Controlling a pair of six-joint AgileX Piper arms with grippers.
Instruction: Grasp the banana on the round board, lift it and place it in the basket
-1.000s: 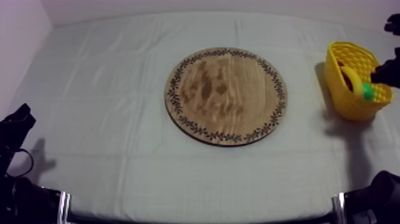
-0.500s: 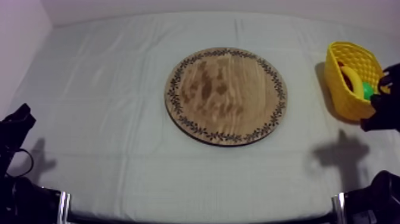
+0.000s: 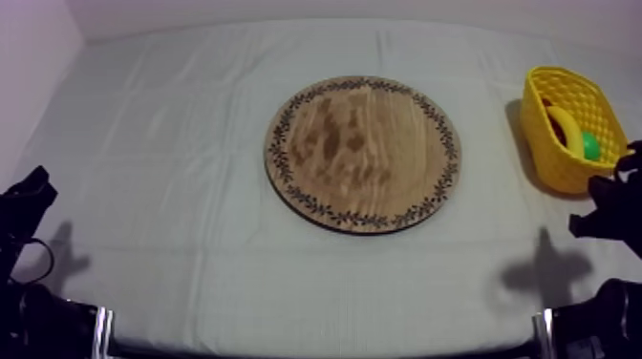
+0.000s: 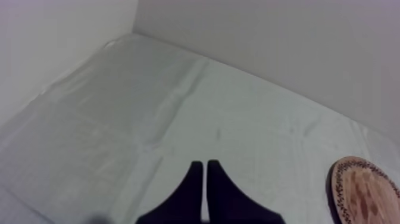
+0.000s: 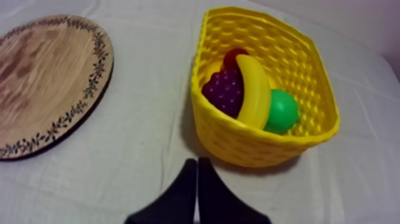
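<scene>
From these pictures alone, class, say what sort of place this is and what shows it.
Probably a robot test bench: a cloth-covered table, a toy banana in a basket, and a left tool and right tool over the cloth.

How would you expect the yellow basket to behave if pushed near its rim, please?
Its lattice walls suggest the yellow basket is light, so it would probably slide on the cloth. A high push might tip it, though the banana and grapes inside add ballast.
</scene>
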